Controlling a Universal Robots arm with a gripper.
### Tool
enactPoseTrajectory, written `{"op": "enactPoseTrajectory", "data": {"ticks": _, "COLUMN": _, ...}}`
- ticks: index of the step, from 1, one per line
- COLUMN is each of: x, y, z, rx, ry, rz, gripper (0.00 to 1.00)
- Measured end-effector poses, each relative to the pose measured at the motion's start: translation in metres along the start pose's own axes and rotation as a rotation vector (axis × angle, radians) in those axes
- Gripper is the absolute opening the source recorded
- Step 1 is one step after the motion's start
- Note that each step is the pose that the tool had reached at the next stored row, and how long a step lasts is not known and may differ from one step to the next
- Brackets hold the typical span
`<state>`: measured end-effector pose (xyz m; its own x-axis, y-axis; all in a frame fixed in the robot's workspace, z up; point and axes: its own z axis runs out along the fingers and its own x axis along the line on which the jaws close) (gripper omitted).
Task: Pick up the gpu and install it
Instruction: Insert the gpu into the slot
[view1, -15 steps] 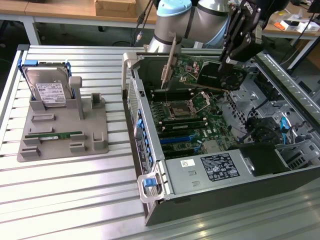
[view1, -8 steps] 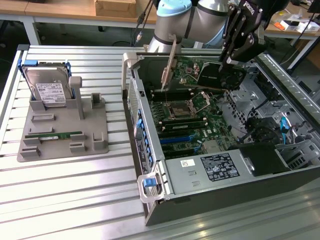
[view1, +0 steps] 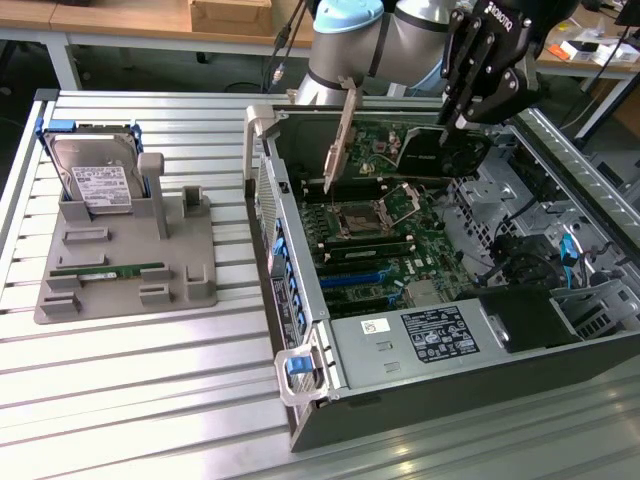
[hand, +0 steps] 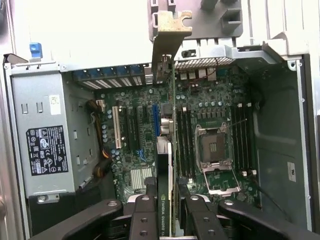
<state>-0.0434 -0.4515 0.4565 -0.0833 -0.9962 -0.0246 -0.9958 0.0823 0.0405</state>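
The gpu (view1: 440, 155) is a thin black card with a silver bracket (view1: 343, 135) at one end. The gripper (view1: 462, 118) has its fingers (hand: 145, 215) closed on the card's upper edge. The card hangs upright just beneath them, above the motherboard (view1: 440, 255) in the open computer case (view1: 300, 300). The arm reaches down steeply from above.

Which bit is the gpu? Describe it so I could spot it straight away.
Find the open computer case on the slatted table. Inside it, the claw grips the gpu, held on edge above the green board. It is the one thin black card, with a tall silver bracket sticking up at one end.
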Motion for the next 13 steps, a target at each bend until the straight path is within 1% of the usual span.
{"op": "enactPoseTrajectory", "data": {"ticks": 2, "x": 0.0000, "y": 0.0000, "z": 0.0000, "rx": -0.0004, "ry": 0.0008, "rz": -0.019, "gripper": 0.26}}
{"op": "enactPoseTrajectory", "data": {"ticks": 3, "x": 0.0000, "y": 0.0000, "z": 0.0000, "rx": -0.0010, "ry": 0.0017, "rz": -0.041, "gripper": 0.26}}
{"op": "enactPoseTrajectory", "data": {"ticks": 5, "x": 0.0000, "y": 0.0000, "z": 0.0000, "rx": -0.0013, "ry": 0.0023, "rz": -0.056, "gripper": 0.26}}
{"op": "enactPoseTrajectory", "data": {"ticks": 8, "x": 0.0000, "y": 0.0000, "z": 0.0000, "rx": -0.0025, "ry": 0.0042, "rz": -0.103, "gripper": 0.26}}
{"op": "enactPoseTrajectory", "data": {"ticks": 13, "x": 0.0000, "y": 0.0000, "z": 0.0000, "rx": -0.0039, "ry": 0.0065, "rz": -0.160, "gripper": 0.26}}
